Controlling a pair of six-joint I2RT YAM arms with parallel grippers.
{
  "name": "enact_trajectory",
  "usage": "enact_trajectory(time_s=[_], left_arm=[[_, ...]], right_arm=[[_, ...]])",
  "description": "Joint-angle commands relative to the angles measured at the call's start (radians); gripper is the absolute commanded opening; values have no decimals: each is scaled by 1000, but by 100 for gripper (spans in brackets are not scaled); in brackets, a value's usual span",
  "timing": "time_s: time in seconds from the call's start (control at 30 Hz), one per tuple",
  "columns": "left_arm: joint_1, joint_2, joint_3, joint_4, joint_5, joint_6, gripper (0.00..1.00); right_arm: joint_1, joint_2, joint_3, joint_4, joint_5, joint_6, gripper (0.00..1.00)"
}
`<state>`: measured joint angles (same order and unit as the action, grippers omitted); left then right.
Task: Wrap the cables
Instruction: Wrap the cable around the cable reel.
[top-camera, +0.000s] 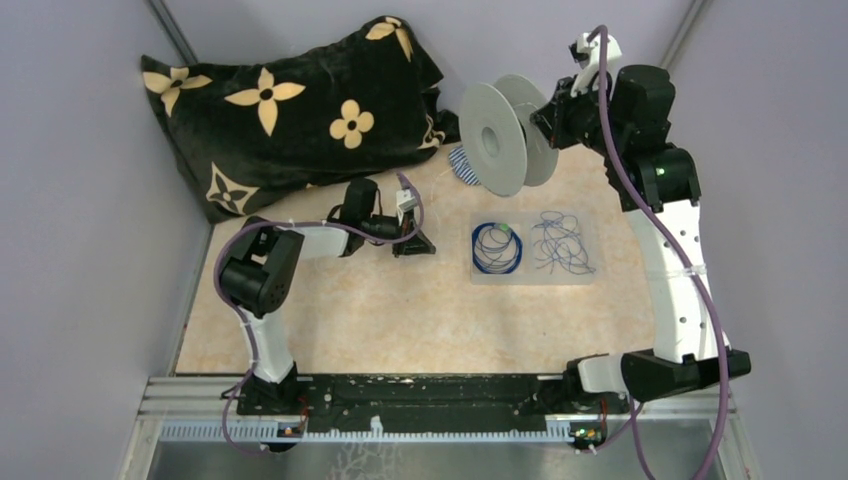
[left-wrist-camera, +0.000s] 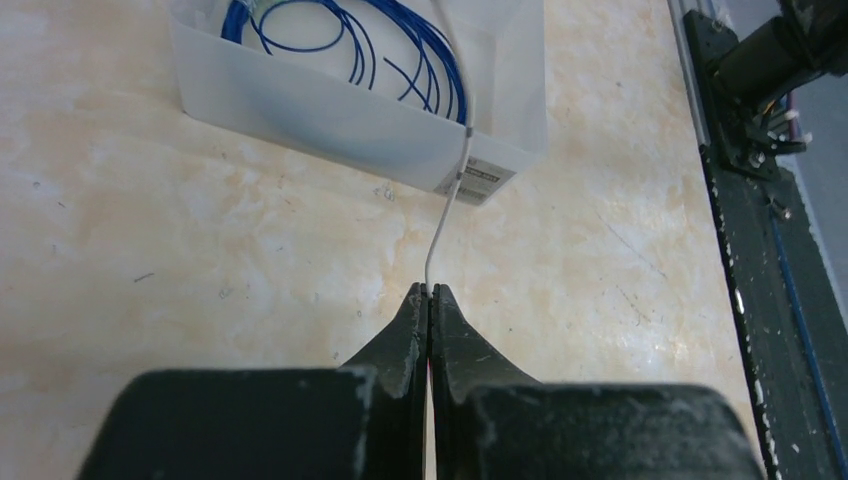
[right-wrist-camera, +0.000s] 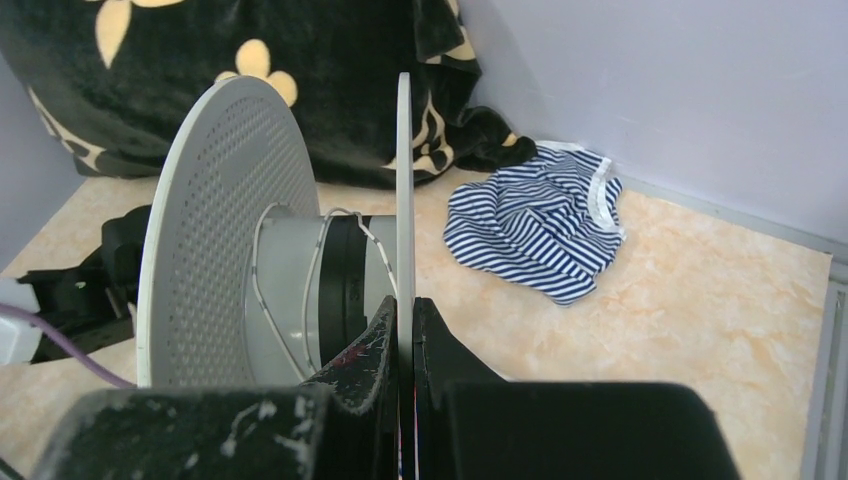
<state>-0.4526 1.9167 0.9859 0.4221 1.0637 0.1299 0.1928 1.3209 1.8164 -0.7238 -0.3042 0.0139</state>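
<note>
Near the middle of the bench (top-camera: 350, 310), the left fingers (left-wrist-camera: 430, 292) are clenched on the end of a whitish cable (left-wrist-camera: 447, 205), pinched at the very tips just above the surface. This thin strand rises from the pinch and crosses the near wall of the shallow white tray (left-wrist-camera: 330, 115) beside its label (left-wrist-camera: 482, 178). It then runs out of the top of the left wrist view. Gripping the free end looks meant to keep the strand under control for winding.

At the back, the right fingers (right-wrist-camera: 405, 315) are clamped on one flange of the pale spool (right-wrist-camera: 215, 230). They appear to hold it clear of the bench, probably so its hub (right-wrist-camera: 290, 290) can take turns. A few loops of whitish wire lie around that hub.

Inside the tray, the dark blue cables sit as a neat ring-like coil (top-camera: 497, 248) with a green bit. Just beside it lies a loose, scribbly tangle (top-camera: 563, 243).
</note>
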Motion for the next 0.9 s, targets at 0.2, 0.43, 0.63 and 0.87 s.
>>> enact_trajectory(time_s=[0.2,0.43,0.63,0.87], left_arm=[[-84,-112,108,-594,-83,495,0],[-214,-182,150,-795,-259,662,0],[-350,-218,266,-914,-330,710,0],[-440,-219,455,-947,-333,679,0]], right_arm=[[-21,75,44,192,173,81,0],[-21,96,-26,293,290,84,0],[-22,87,-158,384,365,61,0],[-19,70,-293,449,378,47,0]])
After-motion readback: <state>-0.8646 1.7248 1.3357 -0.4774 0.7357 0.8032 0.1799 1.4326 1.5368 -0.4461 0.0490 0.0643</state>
